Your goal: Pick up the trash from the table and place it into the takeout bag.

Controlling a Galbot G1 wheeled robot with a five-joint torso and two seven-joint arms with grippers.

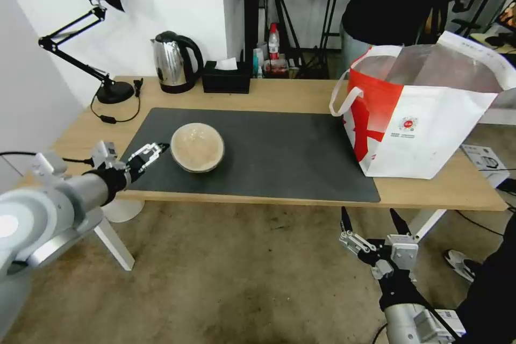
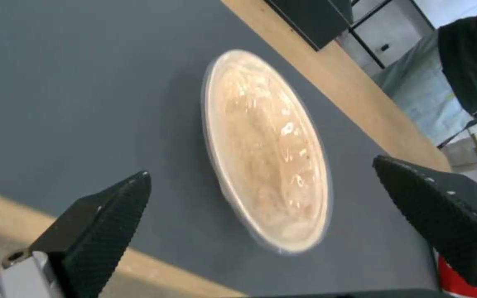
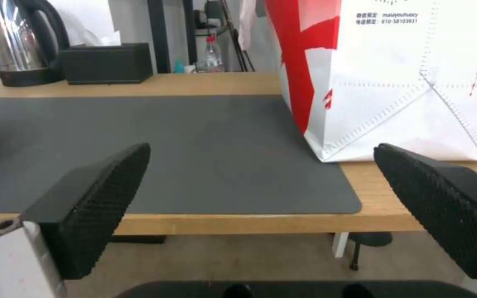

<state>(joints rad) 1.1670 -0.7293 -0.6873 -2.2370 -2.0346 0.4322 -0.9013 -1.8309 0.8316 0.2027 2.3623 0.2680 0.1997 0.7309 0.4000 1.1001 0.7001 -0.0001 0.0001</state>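
Note:
The trash I see is a beige round bowl (image 1: 197, 146) standing upright on the left part of the dark grey mat (image 1: 279, 156) on the table (image 1: 290, 94). My left gripper (image 1: 153, 151) is open just left of the bowl, higher than its rim and not touching it. In the left wrist view the bowl (image 2: 266, 149) lies beyond the spread fingers (image 2: 106, 223). The takeout bag (image 1: 424, 118) stands open on the table's right end. My right gripper (image 1: 371, 220) is open and empty in front of the table's front edge, facing the bag (image 3: 404, 74).
A black desk lamp (image 1: 102, 37), a steel kettle (image 1: 173, 62) and a black tissue box (image 1: 226, 76) line the table's back edge. A small white box (image 1: 484, 158) lies right of the bag. The mat between bowl and bag is bare.

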